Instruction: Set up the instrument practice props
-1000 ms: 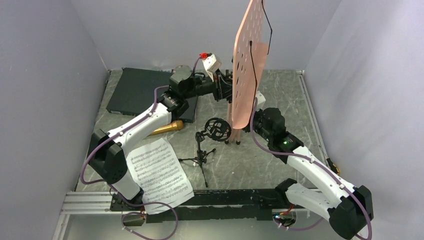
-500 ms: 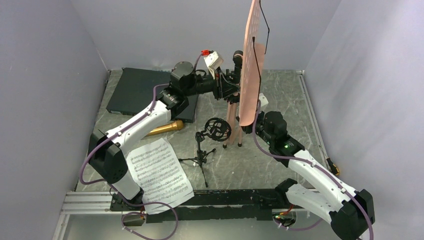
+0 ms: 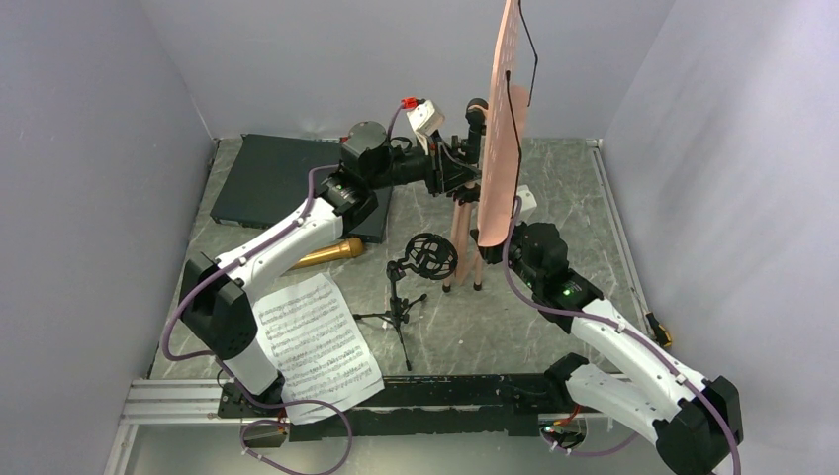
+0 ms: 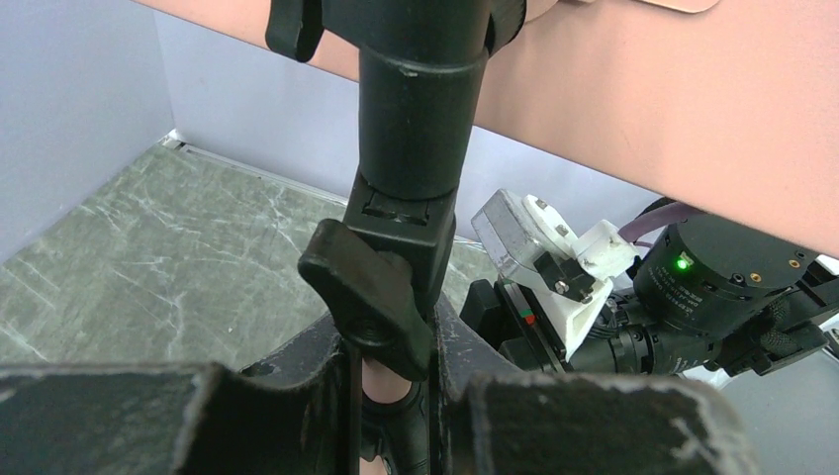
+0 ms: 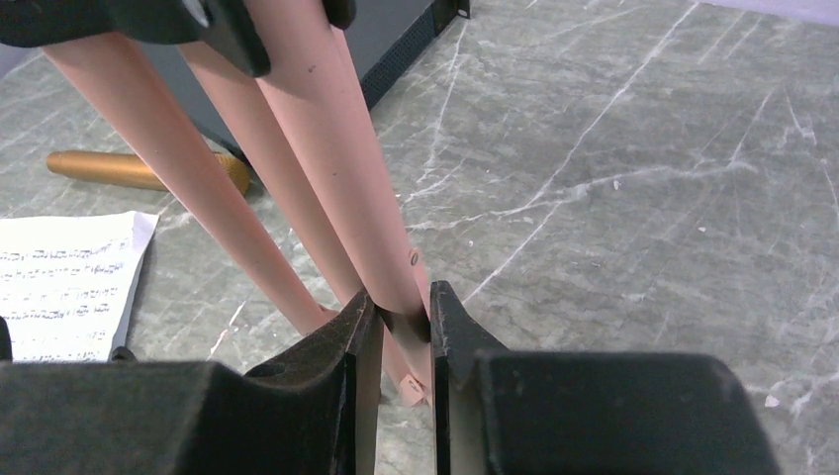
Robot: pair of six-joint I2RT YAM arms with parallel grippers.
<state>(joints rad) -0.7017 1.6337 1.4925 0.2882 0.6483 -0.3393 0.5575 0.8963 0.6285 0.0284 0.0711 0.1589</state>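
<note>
The pink-copper music stand (image 3: 502, 129) stands upright mid-table, its perforated desk edge-on to the top camera. My left gripper (image 3: 458, 180) is shut on its post below the black clamp knob (image 4: 368, 307). My right gripper (image 3: 492, 244) is shut on one pink tripod leg (image 5: 341, 158) partway up; the leg also shows in the top view (image 3: 457, 247). The gold microphone (image 3: 322, 254) lies left of the small black tripod mic stand (image 3: 408, 287). One sheet-music page (image 3: 314, 336) lies at the front left; I see no second page.
A flat black box (image 3: 272, 183) lies at the back left under my left arm. Grey walls close in on three sides. A metal rail (image 3: 198, 401) runs along the near edge.
The music stand has turned and shifted slightly right, its desk going from broad-face to nearly edge-on. Both grippers stayed shut on it and moved with it.
</note>
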